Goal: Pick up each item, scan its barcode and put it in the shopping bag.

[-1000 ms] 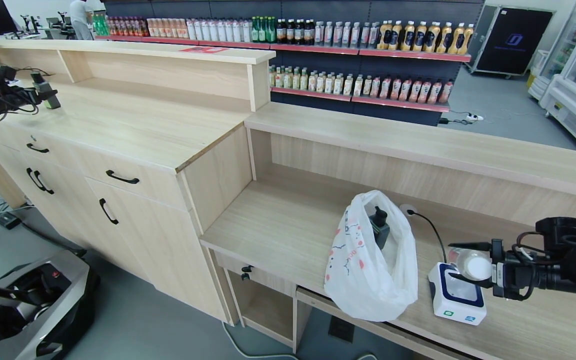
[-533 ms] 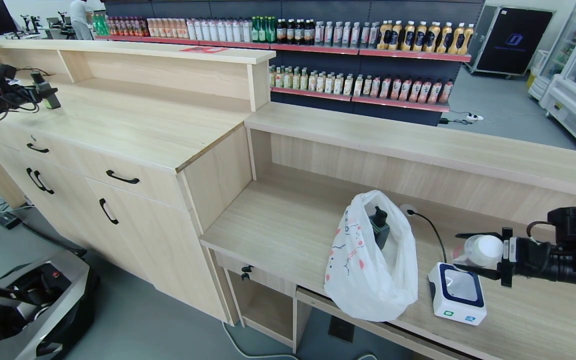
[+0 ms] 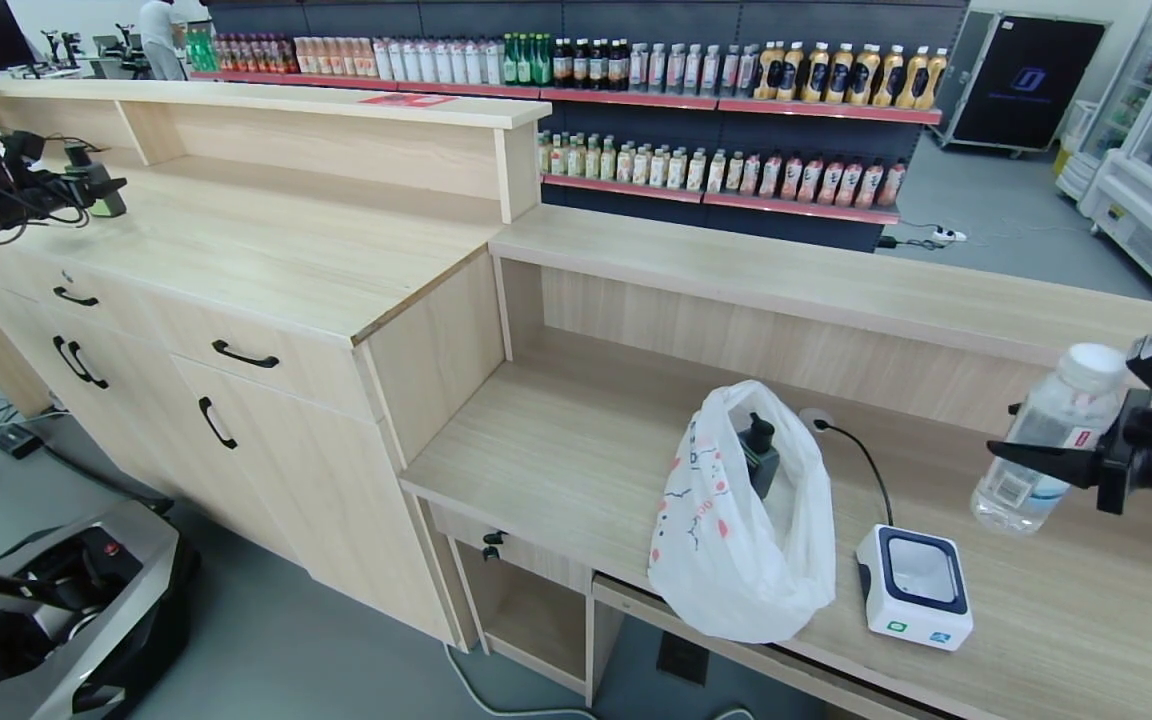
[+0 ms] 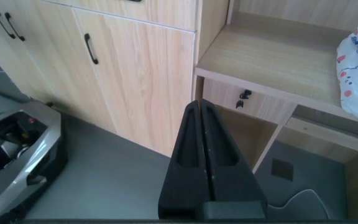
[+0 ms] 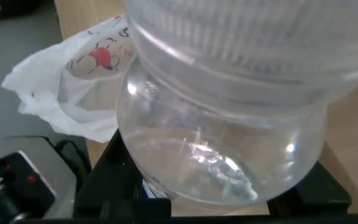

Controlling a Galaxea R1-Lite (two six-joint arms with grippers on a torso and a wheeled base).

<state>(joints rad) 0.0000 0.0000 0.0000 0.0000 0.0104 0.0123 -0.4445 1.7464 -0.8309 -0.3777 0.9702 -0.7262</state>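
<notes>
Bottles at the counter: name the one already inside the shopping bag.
The dark pump-top bottle, standing in the white shopping bag. The clear white-capped bottle is outside it, held by the right gripper.

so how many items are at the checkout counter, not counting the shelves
2. A clear water bottle held in the right pincer over the counter, right of the scanner; a dark pump bottle inside the shopping bag. The bag may hide more.
</notes>
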